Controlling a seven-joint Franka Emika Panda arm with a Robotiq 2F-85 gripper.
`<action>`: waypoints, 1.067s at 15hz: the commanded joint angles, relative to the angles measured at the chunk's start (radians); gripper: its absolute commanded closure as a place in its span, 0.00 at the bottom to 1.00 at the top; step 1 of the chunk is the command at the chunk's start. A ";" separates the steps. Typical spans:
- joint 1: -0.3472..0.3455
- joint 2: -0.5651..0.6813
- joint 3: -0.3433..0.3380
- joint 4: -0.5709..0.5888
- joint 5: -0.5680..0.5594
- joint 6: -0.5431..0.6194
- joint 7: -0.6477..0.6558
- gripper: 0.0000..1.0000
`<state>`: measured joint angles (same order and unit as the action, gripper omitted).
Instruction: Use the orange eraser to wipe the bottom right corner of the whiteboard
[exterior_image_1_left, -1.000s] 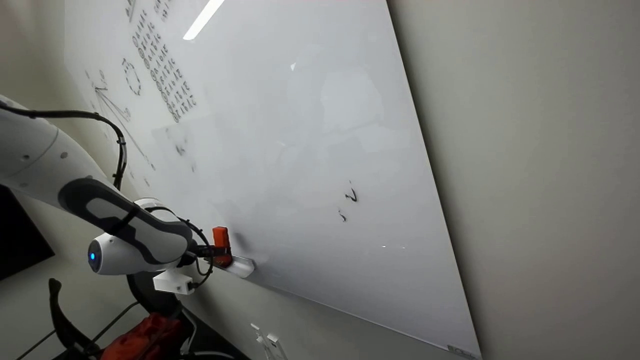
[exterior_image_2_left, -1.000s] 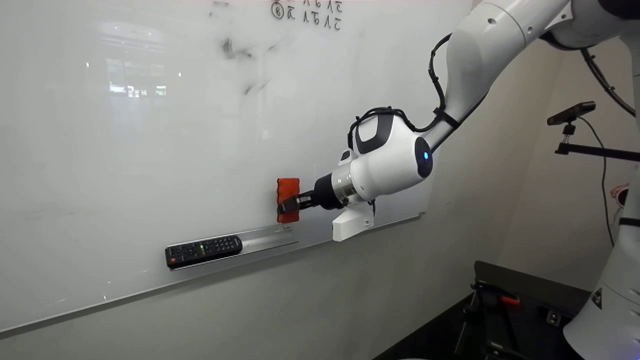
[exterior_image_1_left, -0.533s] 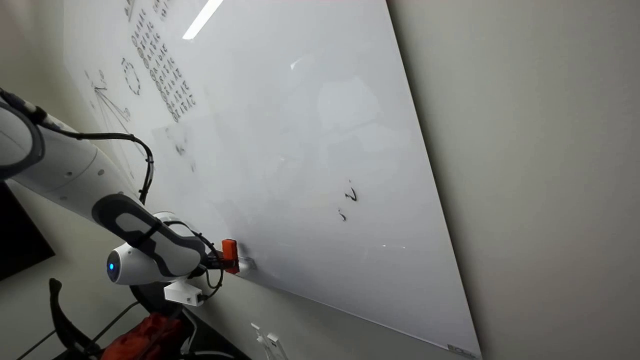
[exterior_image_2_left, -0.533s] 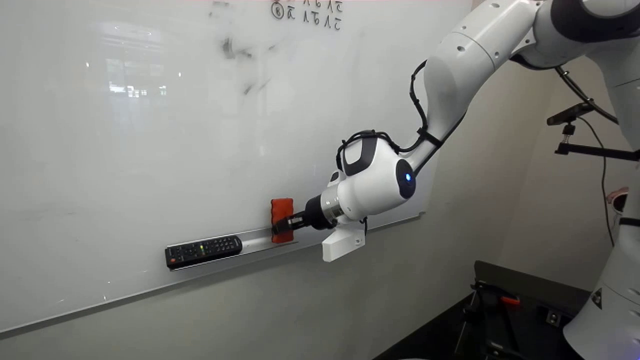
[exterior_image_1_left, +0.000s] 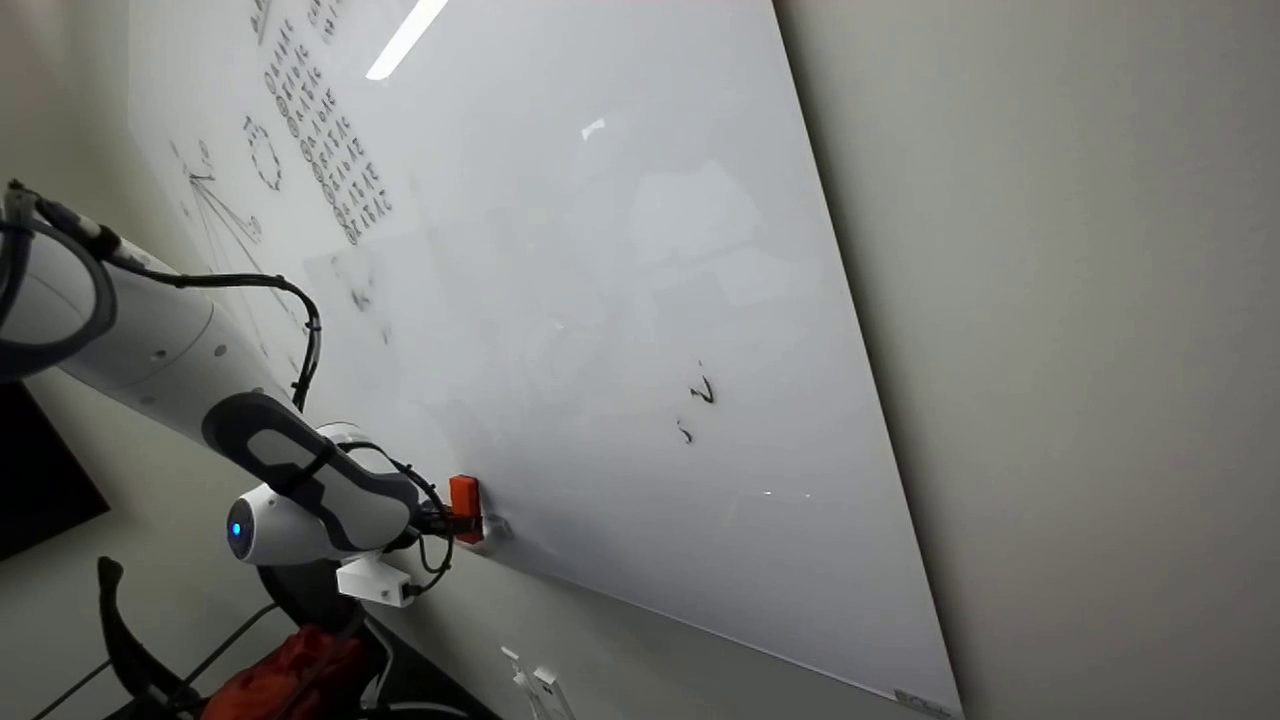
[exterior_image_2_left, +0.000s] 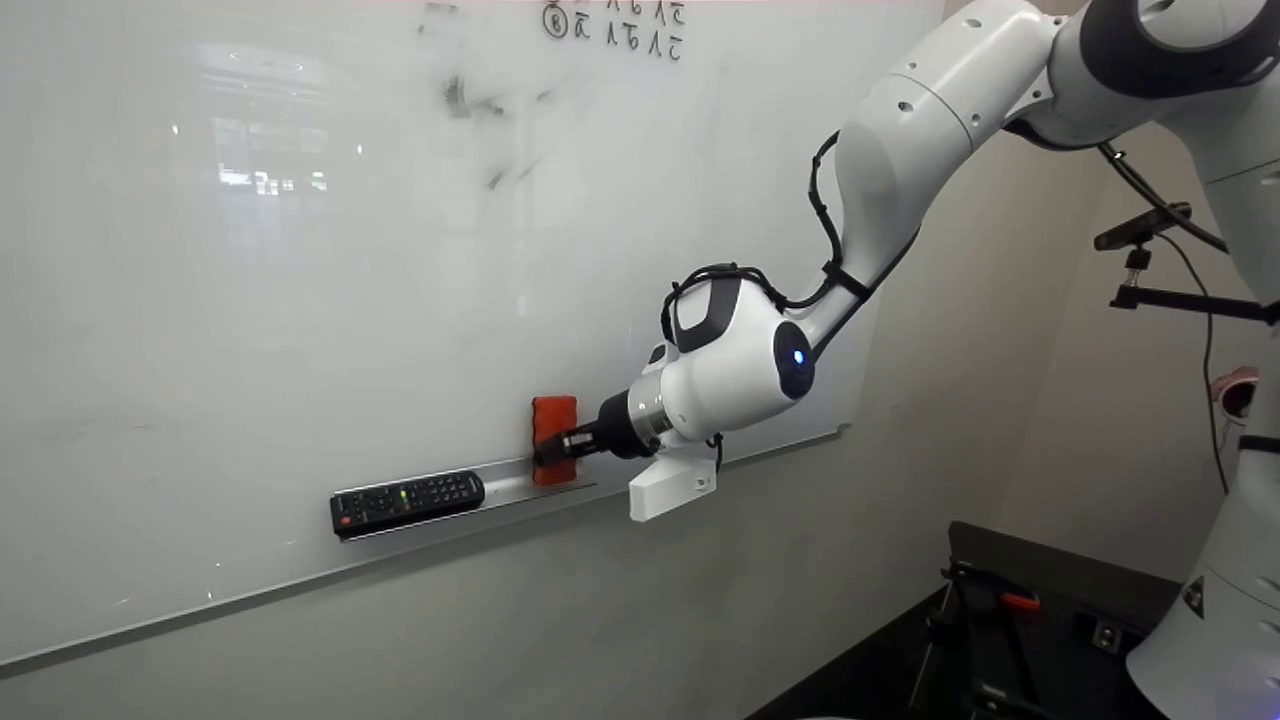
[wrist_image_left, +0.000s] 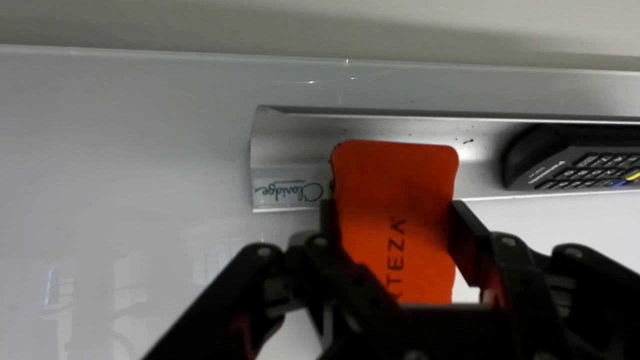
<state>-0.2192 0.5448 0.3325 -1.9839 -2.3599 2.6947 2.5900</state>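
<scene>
The orange eraser (exterior_image_2_left: 554, 415) is upright in my gripper (exterior_image_2_left: 556, 450), whose fingers clasp its two long sides. In the wrist view the eraser (wrist_image_left: 395, 175) fills the space between the fingertips (wrist_image_left: 395, 217). It overlaps the tray near the tray's end. It also shows in an exterior view (exterior_image_1_left: 464, 494). It is at or very close to the whiteboard (exterior_image_1_left: 600, 290); I cannot tell whether it touches. Small dark marks (exterior_image_1_left: 703, 390) lie in the board's lower right region. The arm hides them in an exterior view.
A metal tray (exterior_image_2_left: 515, 485) runs along the board's lower edge, with a black remote (exterior_image_2_left: 408, 502) lying in it. The board's bottom right corner label (exterior_image_1_left: 920, 703) shows. Handwriting (exterior_image_1_left: 330, 140) and smudges (exterior_image_2_left: 470, 100) are higher up. A camera (exterior_image_2_left: 1140, 228) stands beside the arm.
The gripper and eraser have moved down to the tray's level, then shifted slightly sideways, leftward in one exterior view and rightward in another. The eraser stays held.
</scene>
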 joint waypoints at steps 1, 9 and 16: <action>0.057 0.005 -0.051 0.034 0.073 0.015 -0.062 0.70; 0.077 0.035 -0.046 0.069 0.159 -0.007 -0.183 0.70; 0.081 0.045 -0.045 0.077 0.170 -0.014 -0.202 0.00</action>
<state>-0.1489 0.5875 0.2932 -1.9181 -2.2170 2.6951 2.4178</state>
